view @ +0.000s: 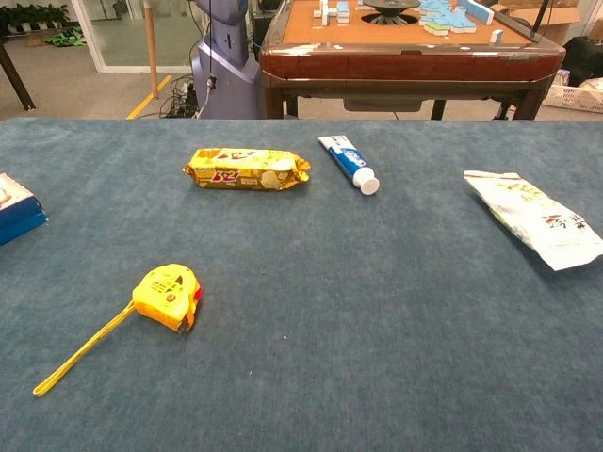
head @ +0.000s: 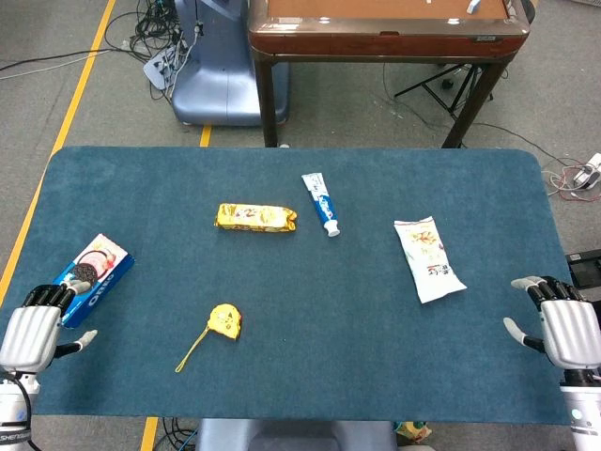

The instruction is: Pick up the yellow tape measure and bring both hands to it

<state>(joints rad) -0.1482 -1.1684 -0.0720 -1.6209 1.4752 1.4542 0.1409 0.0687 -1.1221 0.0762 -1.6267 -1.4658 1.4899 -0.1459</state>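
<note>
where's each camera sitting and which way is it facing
Head view: high above the near edge, looking steeply down on the whole blue table; left hand and right hand show at the bottom corners.
Chest view: low at the near edge, looking across the tabletop; no hands show.
Shared: yellow tape measure, toothpaste tube.

Yellow tape measure [head: 225,320] lies on open cloth, strap trailing toward the near-left. Left hand [head: 30,336] at the left edge, empty, fingers apart; cookie box [head: 92,273] just beside it. Right hand [head: 567,331] at the right edge, empty, fingers apart; white packet [head: 428,259] nearby. Yellow snack pack [head: 255,218] and toothpaste tube [head: 321,203] farther back.
</note>
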